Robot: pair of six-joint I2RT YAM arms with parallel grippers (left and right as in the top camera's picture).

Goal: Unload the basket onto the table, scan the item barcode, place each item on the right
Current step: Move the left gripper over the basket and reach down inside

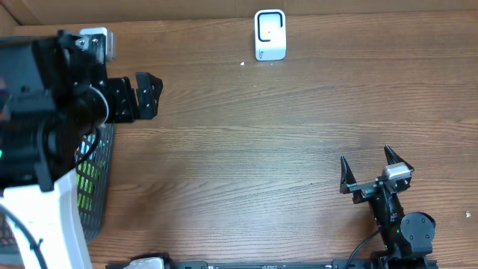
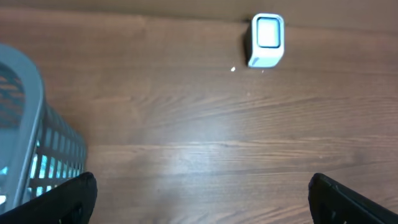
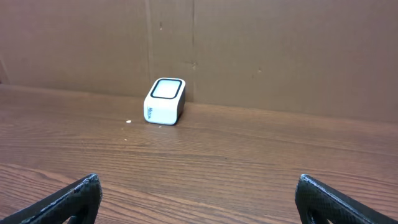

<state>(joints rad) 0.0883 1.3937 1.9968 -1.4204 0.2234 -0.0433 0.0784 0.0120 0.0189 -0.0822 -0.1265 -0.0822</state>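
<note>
A small white barcode scanner (image 1: 269, 34) with a dark-rimmed window stands upright at the table's far edge, against the brown wall. It also shows in the left wrist view (image 2: 267, 41) and the right wrist view (image 3: 165, 101). The item with the barcode is out of view. My left gripper (image 1: 153, 96) hangs open over the table's left side, beside the basket, nothing between its fingers (image 2: 202, 199). Near the front right, my right gripper (image 1: 365, 158) is open and empty, pointing toward the scanner (image 3: 199, 196).
A grey mesh basket (image 1: 101, 175) stands at the left edge under the left arm, with something green showing through its wall; its rim (image 2: 31, 106) shows in the left wrist view. A brown cardboard wall (image 3: 280, 50) closes off the back.
</note>
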